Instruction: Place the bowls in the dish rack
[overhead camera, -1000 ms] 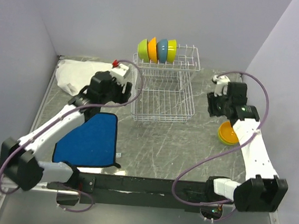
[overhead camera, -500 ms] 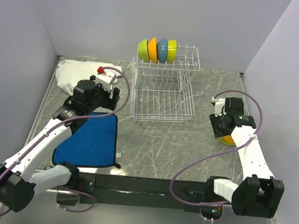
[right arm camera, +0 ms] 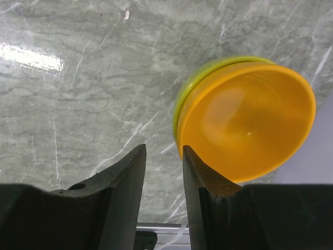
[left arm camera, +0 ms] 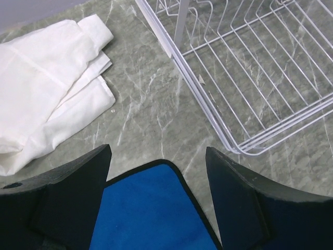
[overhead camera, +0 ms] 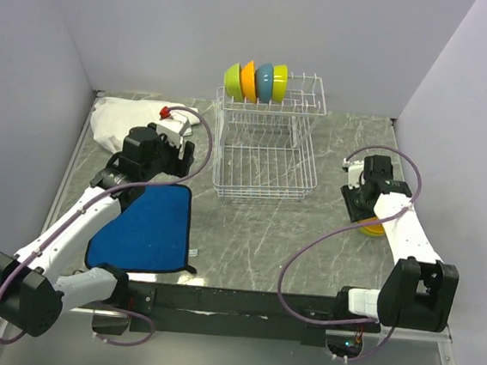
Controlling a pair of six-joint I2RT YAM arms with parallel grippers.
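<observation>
My right gripper [right arm camera: 164, 150] hovers with fingers narrowly apart and empty. It sits beside the glossy orange plastic bowl [right arm camera: 247, 122], which is nested in a lime green bowl [right arm camera: 178, 107] at far right, well apart from the white wire dish rack [overhead camera: 267, 163]. I should straddle only the orange rim before closing. The left gripper [left arm camera: 158, 156] gapes wide, holding nothing.

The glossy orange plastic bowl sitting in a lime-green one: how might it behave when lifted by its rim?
The glossy orange plastic bowl probably feels light and stiff for its size. Its shiny, smooth surface may slip in a pinch grip. Because it sits nested in the lime-green bowl, the two might lift together.
</observation>
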